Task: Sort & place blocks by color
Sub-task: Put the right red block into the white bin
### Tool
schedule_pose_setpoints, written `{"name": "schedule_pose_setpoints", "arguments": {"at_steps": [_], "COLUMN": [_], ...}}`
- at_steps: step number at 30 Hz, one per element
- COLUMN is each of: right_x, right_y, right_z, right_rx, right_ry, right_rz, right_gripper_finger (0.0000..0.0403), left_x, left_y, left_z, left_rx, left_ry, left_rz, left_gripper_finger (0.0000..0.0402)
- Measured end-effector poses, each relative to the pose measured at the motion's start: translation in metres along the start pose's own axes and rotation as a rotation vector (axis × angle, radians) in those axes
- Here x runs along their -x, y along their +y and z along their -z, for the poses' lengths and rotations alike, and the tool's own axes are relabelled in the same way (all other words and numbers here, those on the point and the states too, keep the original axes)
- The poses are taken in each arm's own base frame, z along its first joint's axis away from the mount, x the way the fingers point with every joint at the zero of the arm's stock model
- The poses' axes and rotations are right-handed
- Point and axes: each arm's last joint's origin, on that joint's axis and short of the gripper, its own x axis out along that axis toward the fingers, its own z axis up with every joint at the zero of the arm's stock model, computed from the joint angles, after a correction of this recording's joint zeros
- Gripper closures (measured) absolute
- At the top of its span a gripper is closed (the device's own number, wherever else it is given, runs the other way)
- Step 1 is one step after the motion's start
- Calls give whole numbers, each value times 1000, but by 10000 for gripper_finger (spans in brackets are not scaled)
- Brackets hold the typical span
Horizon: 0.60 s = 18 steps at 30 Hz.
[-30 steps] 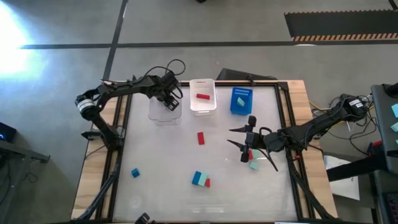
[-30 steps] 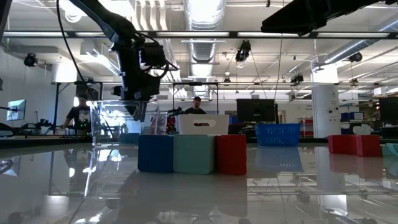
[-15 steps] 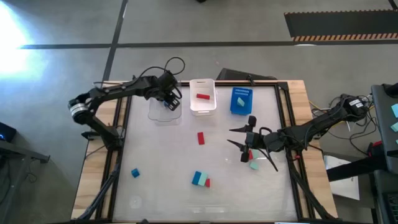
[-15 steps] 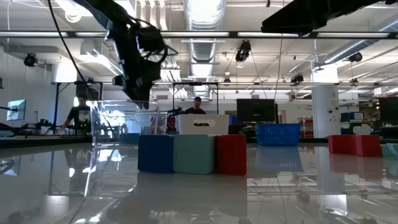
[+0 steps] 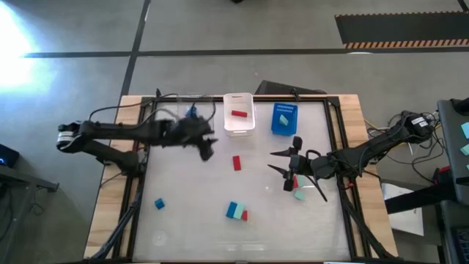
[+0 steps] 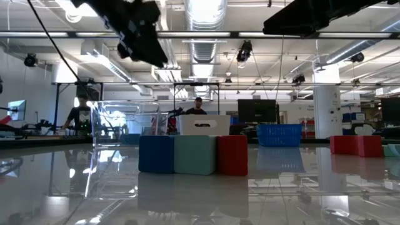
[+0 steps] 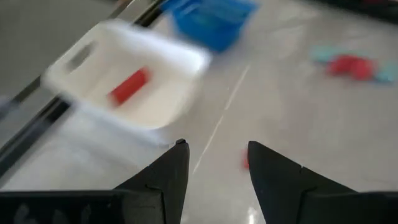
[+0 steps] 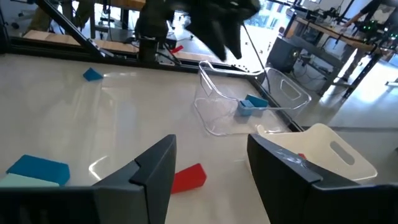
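Note:
My left gripper (image 5: pixel 207 149) is open and hangs high above the table (image 6: pixel 145 47), between the clear bin (image 5: pixel 187 121) and a red bar (image 5: pixel 237 162). That bar shows between its fingers (image 7: pixel 245 160) in the left wrist view. My right gripper (image 5: pixel 282 166) is open above the table's right half, beside a red block (image 5: pixel 293 182) and a teal one (image 5: pixel 299 194). A blue, a teal and a red block (image 5: pixel 236 212) stand together near the front. A blue cube (image 5: pixel 159 204) lies alone to the left. A blue block (image 8: pixel 250 103) lies in the clear bin.
Three bins stand along the far edge: the clear one, a white one (image 5: pixel 239 123) with a red block (image 5: pixel 239 114), and a blue one (image 5: pixel 284 126) with a teal block (image 5: pixel 284 118). People work at benches behind the table (image 6: pixel 80 112).
My left gripper has left its place over the clear bin: it has risen and swung toward the table's near edge and middle, now over bare table by the red bar. Its arm has drawn back and up, its elbow farther out past the left edge. The blocks have stayed in place.

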Motion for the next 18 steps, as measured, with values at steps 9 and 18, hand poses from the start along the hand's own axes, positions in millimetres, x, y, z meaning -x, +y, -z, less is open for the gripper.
{"name": "schedule_pose_setpoints", "arguments": {"at_steps": [9,18], "right_x": [0,1], "right_y": [1,4], "right_z": [0,-1], "right_rx": [-110,-319], "right_ry": [-6,5], "right_rz": [-19,-80], "right_gripper_finger": [213,223], "left_x": [34,42], "left_y": [-42,-34], "left_z": [44,73], "left_rx": [-319,-344], "left_ry": [-291,-510], "left_rz": [262,308], "left_gripper_finger": [254,254]}}
